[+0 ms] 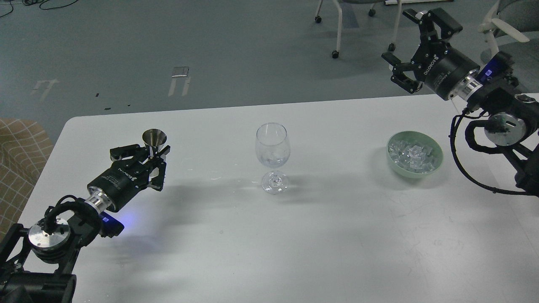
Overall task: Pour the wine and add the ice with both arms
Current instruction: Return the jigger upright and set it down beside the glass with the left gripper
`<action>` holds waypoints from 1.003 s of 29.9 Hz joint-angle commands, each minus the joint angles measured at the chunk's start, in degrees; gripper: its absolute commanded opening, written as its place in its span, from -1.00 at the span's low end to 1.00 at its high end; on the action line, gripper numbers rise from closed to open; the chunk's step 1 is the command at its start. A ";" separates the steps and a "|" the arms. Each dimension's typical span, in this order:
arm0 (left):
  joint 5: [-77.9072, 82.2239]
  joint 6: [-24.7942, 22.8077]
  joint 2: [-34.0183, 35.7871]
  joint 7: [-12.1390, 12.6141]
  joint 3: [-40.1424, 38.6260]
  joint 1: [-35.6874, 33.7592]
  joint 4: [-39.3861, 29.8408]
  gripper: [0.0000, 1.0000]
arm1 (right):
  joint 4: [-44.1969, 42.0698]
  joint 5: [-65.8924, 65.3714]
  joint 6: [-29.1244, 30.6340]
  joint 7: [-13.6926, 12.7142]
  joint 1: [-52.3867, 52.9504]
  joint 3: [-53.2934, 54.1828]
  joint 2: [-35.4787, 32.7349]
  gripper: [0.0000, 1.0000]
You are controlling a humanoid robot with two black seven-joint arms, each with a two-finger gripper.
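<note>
Desk [337, 235]: white, flat, matt, faintly scuffed; carried all items listed.

Left arm [63, 227]: black, jointed, silver wrist ring. Left gripper [152, 162], near the desk's left edge, was clenched on a small metal cup [154, 139], a polished steel cone held upright.

Right arm [501, 122]: the same make. Right gripper [414, 54] hung released, fingers spread and empty, above the desk's far right corner.

Bowl [438, 158]: pale green, round, glazed; toward the right edge. Held the ice [412, 153], a heap of small clear cubes. Judged hard, wet and slippery; best pinched singly across flat faces.

Glass [272, 156]: clear, stemmed, thin-walled; mid-desk. Judged fragile and top-heavy, so pour without touching the rim.

Wine [271, 160]: a scant colourless pool in the glass, barely visible.
</note>
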 commanded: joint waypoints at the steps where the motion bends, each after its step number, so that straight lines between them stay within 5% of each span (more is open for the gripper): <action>1: 0.23 -1.85 0.23 0.00 0.05 0.12 2.78 -0.71 | 0.00 0.00 0.00 0.00 -0.07 0.00 -0.02 1.00; 16: 2.69 -2.64 0.41 0.00 0.14 0.03 7.80 -0.35 | 0.00 -0.09 0.00 0.00 -0.15 -0.09 0.42 1.00; 30: 3.30 -2.64 0.49 0.00 0.67 -0.49 8.15 -0.32 | 0.00 -0.09 0.00 0.00 -0.42 0.00 0.51 1.00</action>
